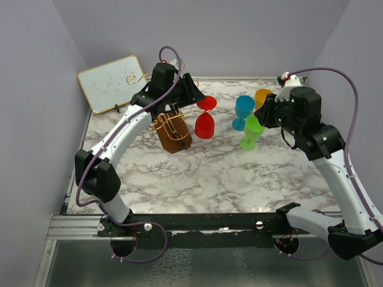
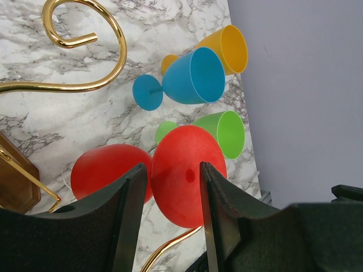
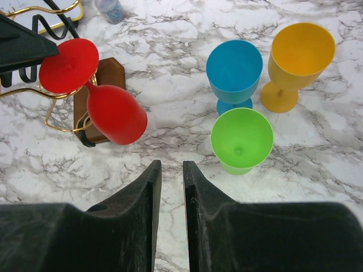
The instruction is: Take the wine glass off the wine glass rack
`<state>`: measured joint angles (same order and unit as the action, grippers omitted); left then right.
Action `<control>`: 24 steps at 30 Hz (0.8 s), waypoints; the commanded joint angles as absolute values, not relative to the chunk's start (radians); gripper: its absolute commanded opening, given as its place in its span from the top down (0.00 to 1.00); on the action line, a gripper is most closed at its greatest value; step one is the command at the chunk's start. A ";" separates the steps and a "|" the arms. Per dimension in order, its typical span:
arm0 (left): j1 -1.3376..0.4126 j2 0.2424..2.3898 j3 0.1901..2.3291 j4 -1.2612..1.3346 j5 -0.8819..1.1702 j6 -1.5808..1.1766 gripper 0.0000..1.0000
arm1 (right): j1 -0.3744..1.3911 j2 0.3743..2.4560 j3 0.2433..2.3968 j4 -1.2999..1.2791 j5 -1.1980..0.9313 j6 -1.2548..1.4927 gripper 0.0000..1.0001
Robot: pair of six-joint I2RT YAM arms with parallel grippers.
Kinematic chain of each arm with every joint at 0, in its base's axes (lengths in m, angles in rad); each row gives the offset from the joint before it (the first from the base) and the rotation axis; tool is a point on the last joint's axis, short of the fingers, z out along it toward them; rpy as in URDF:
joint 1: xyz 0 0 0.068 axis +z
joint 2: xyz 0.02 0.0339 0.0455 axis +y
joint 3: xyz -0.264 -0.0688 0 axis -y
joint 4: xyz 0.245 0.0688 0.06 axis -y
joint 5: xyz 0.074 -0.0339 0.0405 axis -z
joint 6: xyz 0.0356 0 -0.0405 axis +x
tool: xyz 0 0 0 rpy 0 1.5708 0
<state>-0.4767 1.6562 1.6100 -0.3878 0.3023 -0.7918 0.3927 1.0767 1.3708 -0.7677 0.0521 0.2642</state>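
Red wine glass [image 1: 204, 124] hangs foot-up on the gold wire wine glass rack [image 1: 174, 134], which stands toward the far-left of the marble table [image 1: 209, 179]. Left gripper [image 2: 172, 170] sits right at the glass foot, jaws half apart, nothing clamped between them. Right gripper [image 3: 172, 167] hangs over the far-right area, jaws narrow and empty. It is near the upright green glass [image 3: 241, 139], blue glass [image 3: 233, 68] and orange glass [image 3: 300, 54]. Whiteboard [image 1: 114, 82] leans at the far-left corner.
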 commanded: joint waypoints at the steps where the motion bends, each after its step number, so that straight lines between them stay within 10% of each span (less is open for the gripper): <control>1: -0.471 1.676 1.615 -0.349 0.334 -0.795 0.56 | 0.394 1.061 1.365 -0.729 0.026 0.257 0.78; 24: -0.463 1.595 1.569 -0.307 0.320 -0.817 0.89 | 0.394 1.059 1.347 -0.709 0.011 0.268 0.78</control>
